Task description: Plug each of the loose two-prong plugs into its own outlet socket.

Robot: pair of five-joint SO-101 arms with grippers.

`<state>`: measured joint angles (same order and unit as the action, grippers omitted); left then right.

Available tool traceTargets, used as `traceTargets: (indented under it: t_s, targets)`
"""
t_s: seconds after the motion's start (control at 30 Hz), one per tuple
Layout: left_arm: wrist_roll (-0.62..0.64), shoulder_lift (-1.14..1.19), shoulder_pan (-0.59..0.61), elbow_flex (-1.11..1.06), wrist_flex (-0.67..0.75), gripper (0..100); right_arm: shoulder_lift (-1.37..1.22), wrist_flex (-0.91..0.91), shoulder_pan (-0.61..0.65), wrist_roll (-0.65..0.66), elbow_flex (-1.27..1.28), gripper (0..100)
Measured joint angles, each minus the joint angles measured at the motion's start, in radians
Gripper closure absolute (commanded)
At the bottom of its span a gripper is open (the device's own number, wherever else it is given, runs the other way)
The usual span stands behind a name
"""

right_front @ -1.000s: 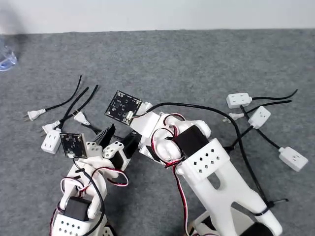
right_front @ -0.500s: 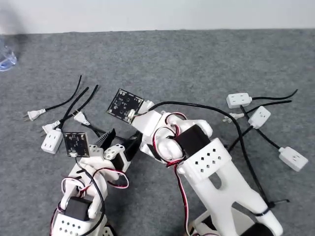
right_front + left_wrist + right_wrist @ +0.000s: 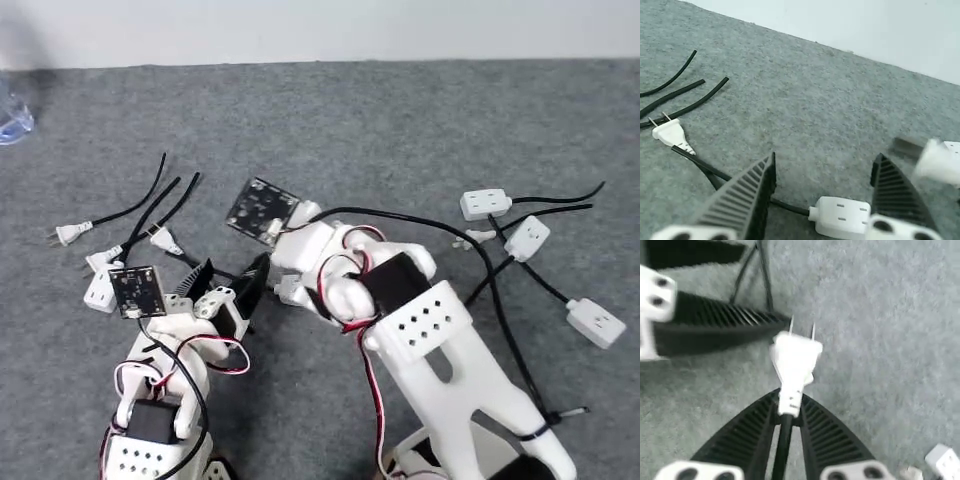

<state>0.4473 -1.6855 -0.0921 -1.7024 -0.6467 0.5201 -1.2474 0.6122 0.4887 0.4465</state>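
Right gripper [image 3: 789,407] grips a white two-prong plug [image 3: 796,356] at its cord end, prongs pointing outward; left gripper [image 3: 825,165] stands open over a white outlet socket [image 3: 840,218].

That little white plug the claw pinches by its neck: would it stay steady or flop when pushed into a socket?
The white plug looks small, so probably light. The right gripper pinches its narrow neck, not the body, so it may pivot when pushed. Its black cord looks limp and could tug sideways.
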Motion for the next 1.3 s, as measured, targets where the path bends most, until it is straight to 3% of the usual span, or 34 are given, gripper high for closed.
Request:
traceTargets:
  t_s: [0.47, 0.77, 1.1, 1.3]
  targets:
    - [-0.002, 0.000, 0.000, 0.000, 0.000, 71, 0.011, 0.002, -0.331, 0.215, 0.242, 99.0]
    - [-0.002, 0.000, 0.000, 0.000, 0.000, 71, 0.014, -0.054, -0.442, 0.341, 0.245, 99.0]
    - [-0.002, 0.000, 0.000, 0.000, 0.000, 71, 0.014, 0.026, -0.850, 0.523, 0.186, 99.0]
    - [-0.003, 0.000, 0.008, 0.000, 0.000, 71, 0.014, 0.112, -0.957, 0.606, 0.192, 99.0]
